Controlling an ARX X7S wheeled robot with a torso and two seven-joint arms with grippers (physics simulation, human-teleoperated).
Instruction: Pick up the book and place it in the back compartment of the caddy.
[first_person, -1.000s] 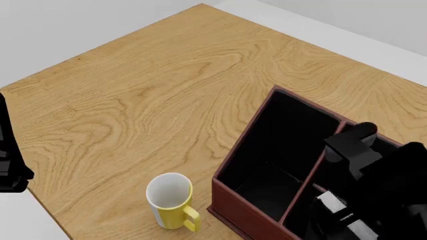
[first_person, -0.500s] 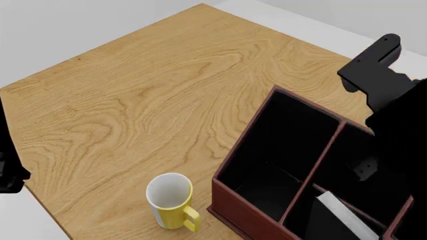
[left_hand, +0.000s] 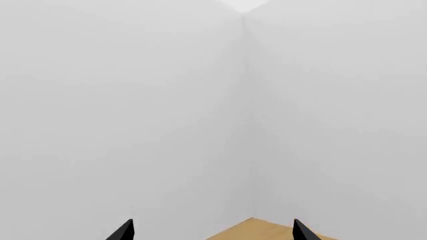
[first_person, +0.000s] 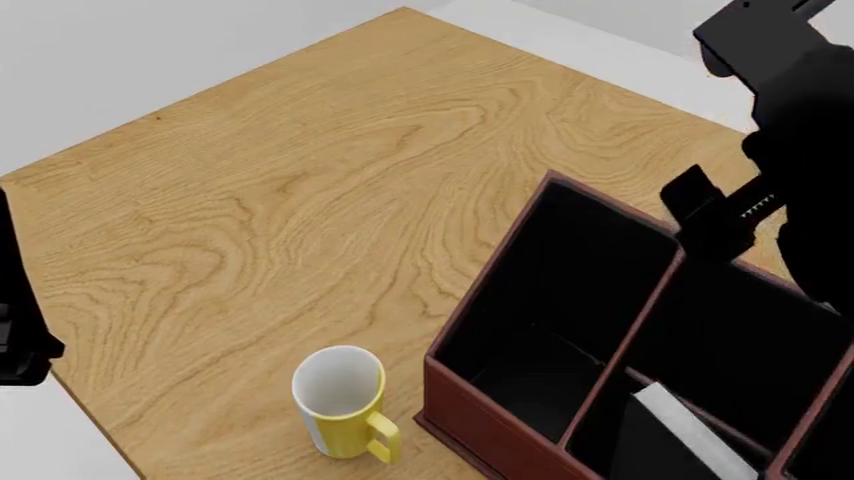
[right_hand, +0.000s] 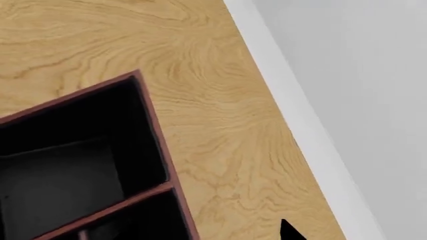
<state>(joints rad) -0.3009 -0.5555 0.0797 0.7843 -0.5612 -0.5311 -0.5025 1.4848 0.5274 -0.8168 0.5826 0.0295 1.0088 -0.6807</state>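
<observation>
Two claws are in play, and neither holds anything that shows. In the head view the right claw (first_person: 727, 215) hangs above the far corner of the caddy (first_person: 497, 268); its jaws are open, the two fingers wide apart, though its wrist view catches just one black tip. The left claw (left_hand: 212, 231) points at blank wall over a sliver of the surface (left_hand: 257, 229), its two tips standing apart with nothing between them.

Below and nearer the robot than the right claw, the book (first_person: 687, 430) lies tilted inside a caddy section, white page edges up, beside the long red divider. Whether that section counts as the back one I cannot say for certain, since the frame cuts it off. The mug (first_person: 342, 400) stands on the surface just beside the caddy's near corner, well apart from both claws.

Risks as I judge them: if the book sits in the wrong section, regrasping it in a narrow slot invites the fingers to catch the divider or drag the whole caddy. A low sweep of the right arm could also clip the rim, and a shoved caddy would knock the mug.
</observation>
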